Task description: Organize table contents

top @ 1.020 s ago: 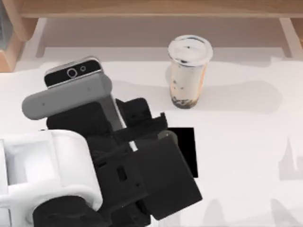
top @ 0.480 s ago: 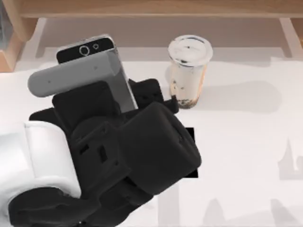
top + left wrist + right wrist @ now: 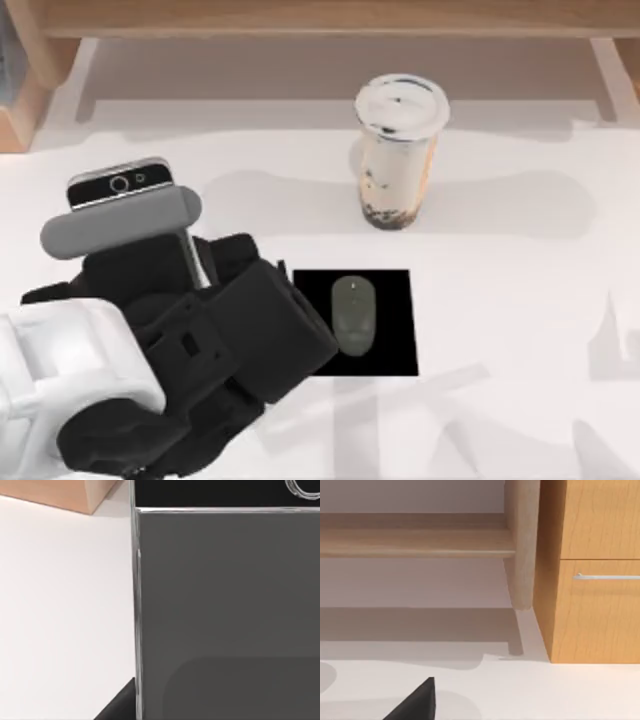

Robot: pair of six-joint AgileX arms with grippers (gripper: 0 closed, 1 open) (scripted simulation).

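At the top view's left, the left gripper (image 3: pixel 190 262) is clenched on the glossy grey-screened, black-ended smartphone (image 3: pixel 120 185). At centre, the smooth grey oval mouse (image 3: pixel 353 315) lies on the matte black square pad (image 3: pixel 395 345). The clear lidded bubble-tea cup (image 3: pixel 400 150) stands on the white counter (image 3: pixel 520 300) above them.

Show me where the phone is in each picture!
Top view: the phone is at the table's left, its black camera end poking out above the left arm.
Left wrist view: the phone is very close, its grey screen and silver edge filling most of the frame.
Right wrist view: not in it.
Shared landmark: the light wooden shelf.
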